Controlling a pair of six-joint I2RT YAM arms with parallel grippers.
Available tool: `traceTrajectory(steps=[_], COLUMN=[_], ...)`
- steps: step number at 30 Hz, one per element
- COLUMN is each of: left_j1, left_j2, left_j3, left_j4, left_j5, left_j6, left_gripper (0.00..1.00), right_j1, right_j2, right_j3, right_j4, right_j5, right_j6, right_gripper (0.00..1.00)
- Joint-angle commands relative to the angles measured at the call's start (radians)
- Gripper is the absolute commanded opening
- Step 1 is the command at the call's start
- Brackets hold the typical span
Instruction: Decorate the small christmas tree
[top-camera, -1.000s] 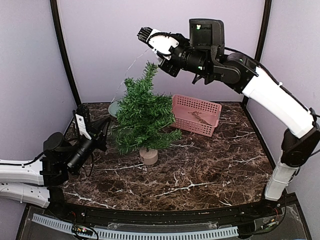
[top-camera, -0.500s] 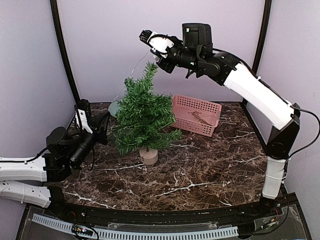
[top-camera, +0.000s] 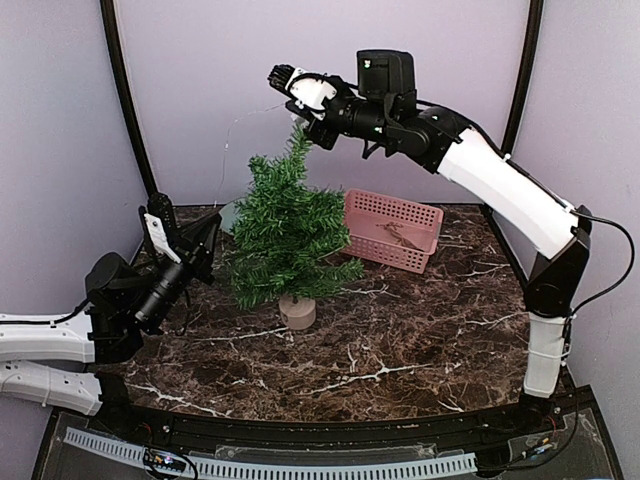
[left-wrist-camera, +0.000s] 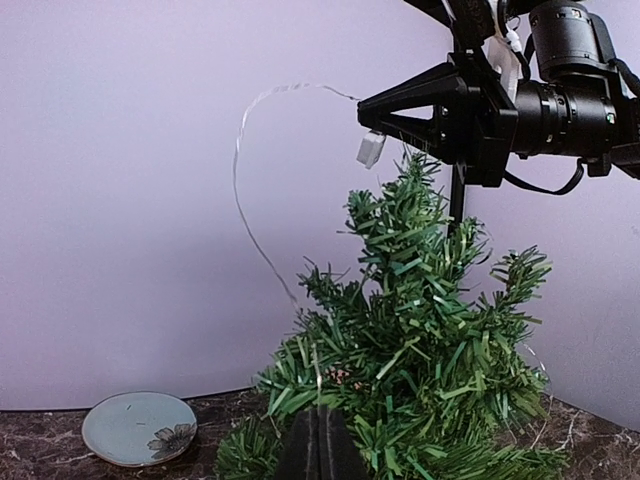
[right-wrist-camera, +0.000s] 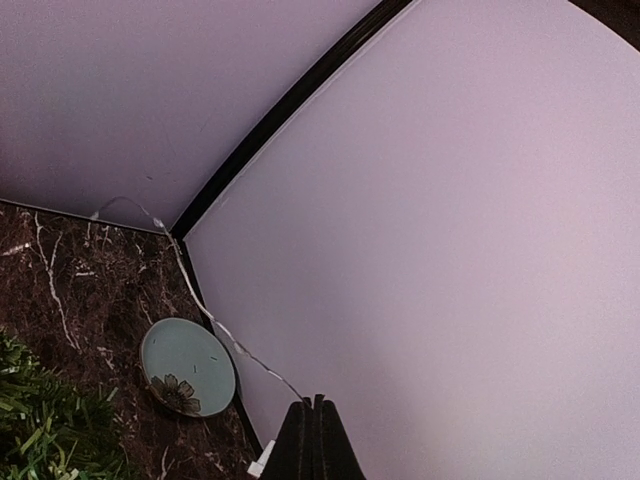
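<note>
The small christmas tree (top-camera: 285, 235) stands on its tan base (top-camera: 297, 312) left of the table's middle. It also fills the lower left wrist view (left-wrist-camera: 420, 380). A thin silvery wire light string (top-camera: 250, 113) arcs from above the treetop down the tree's left side. My right gripper (top-camera: 281, 77) is shut on the string's upper end just above and left of the treetop. A small white connector (left-wrist-camera: 370, 150) hangs below it. My left gripper (top-camera: 207, 230) sits at the tree's left side, shut on the string's lower part (left-wrist-camera: 320, 385).
A pink basket (top-camera: 392, 230) with a brown item inside stands right of the tree. A pale green flowered plate (left-wrist-camera: 139, 428) lies at the back left, behind the tree. Purple walls and black posts close in the back and sides.
My right gripper has shifted a little left and down above the treetop with the string. My left gripper has risen slightly.
</note>
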Motion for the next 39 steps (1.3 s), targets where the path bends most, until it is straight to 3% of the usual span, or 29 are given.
traceTrajectory(steps=[1,12,23,39], left_j1=[0.007,0.032,0.086,0.114], left_j2=[0.017,0.040,0.072,0.134], left_j3=[0.008,0.022,0.055,0.113], left_j4=[0.037,-0.055,-0.151,-0.259], left_j5=[-0.029,-0.152,-0.160,-0.116], left_j6=[-0.011,-0.084,-0.177,-0.249], left_gripper=[0.00,0.00,0.00,0.00], right_j1=[-0.014,-0.055,-0.104,-0.159], right_j2=[0.017,0.062,0.099,0.012], right_j3=[0.039,0.017,-0.048,-0.304], right_j4=[0.066,0.081,0.094,0.133], right_j5=[0.001,-0.034,-0.123,-0.181], right_j6=[-0.009,0.040,0.131,0.232], right_gripper=[0.00,0.00,0.00,0.00])
